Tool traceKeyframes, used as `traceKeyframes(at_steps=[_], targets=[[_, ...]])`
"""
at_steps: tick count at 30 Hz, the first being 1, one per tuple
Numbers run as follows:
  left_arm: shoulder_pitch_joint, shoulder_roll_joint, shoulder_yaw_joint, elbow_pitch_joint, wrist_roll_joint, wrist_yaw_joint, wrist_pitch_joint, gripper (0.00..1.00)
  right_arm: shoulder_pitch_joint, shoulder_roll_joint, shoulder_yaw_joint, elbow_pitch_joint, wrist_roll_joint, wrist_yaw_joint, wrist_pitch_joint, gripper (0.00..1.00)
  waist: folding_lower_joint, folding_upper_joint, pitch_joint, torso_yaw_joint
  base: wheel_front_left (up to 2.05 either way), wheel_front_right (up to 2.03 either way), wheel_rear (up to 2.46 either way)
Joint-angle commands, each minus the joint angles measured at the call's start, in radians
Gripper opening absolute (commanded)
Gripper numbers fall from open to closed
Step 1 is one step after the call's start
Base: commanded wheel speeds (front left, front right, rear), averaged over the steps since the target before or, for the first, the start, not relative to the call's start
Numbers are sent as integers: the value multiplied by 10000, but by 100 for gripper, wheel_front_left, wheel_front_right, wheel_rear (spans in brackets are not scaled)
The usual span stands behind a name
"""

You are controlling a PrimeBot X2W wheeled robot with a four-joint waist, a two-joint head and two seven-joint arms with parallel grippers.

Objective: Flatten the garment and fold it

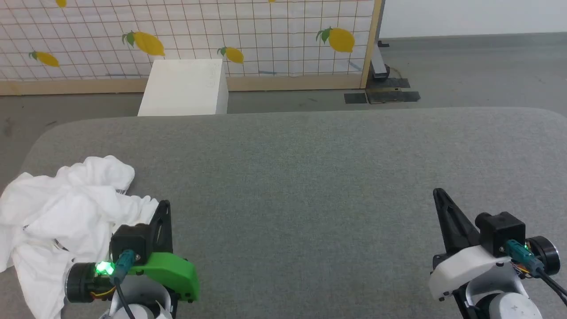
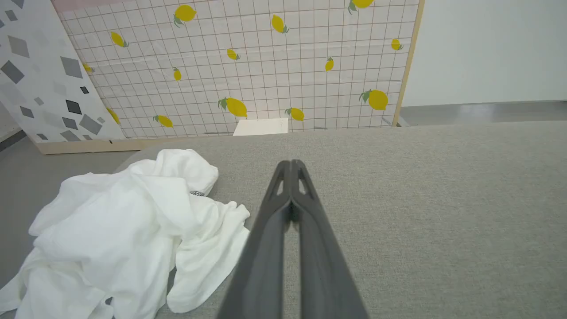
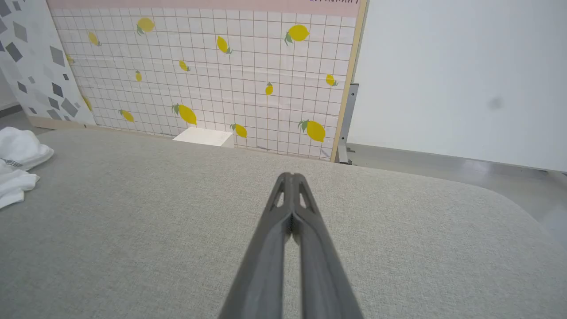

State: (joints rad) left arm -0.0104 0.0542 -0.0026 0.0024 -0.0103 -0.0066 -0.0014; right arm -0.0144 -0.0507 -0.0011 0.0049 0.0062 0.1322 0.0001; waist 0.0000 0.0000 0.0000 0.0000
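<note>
Currently garment (image 1: 66, 212) lies crumpled left of my left gripper (image 1: 165, 204), just beside it; right gripper (image 1: 437, 192) well apart; both jaws together, empty.

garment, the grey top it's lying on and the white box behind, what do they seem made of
Garment: soft matte white cloth, probably cotton knit; it slumps in loose creases. Grey top: woven upholstery-like fabric, matte, with fine heathered weave and rounded corners. White box: rigid, smooth, flat-faced; foam, board or plastic, cannot tell.
</note>
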Motion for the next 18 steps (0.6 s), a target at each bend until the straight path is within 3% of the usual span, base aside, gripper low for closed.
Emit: traceKeyframes(at_steps=[1, 14, 15, 18], targets=[[104, -40, 26, -24, 103, 66, 14, 0, 144, 5, 11, -49, -62, -15, -1, 0, 0, 0, 0, 0, 0, 0, 0], [104, -40, 26, -24, 103, 66, 14, 0, 144, 5, 11, -49, -62, -15, -1, 0, 0, 0, 0, 0, 0, 0, 0], [0, 0, 0, 0, 0, 0, 0, 100, 0, 0, 0, 0, 0, 0, 0, 100, 0, 0, 0, 0, 0, 0, 0], [0, 2, -25, 4, -10, -1, -4, 100, 1, 0, -9, 9, 12, 0, -4, 100, 0, 0, 1, 0, 0, 0, 0]])
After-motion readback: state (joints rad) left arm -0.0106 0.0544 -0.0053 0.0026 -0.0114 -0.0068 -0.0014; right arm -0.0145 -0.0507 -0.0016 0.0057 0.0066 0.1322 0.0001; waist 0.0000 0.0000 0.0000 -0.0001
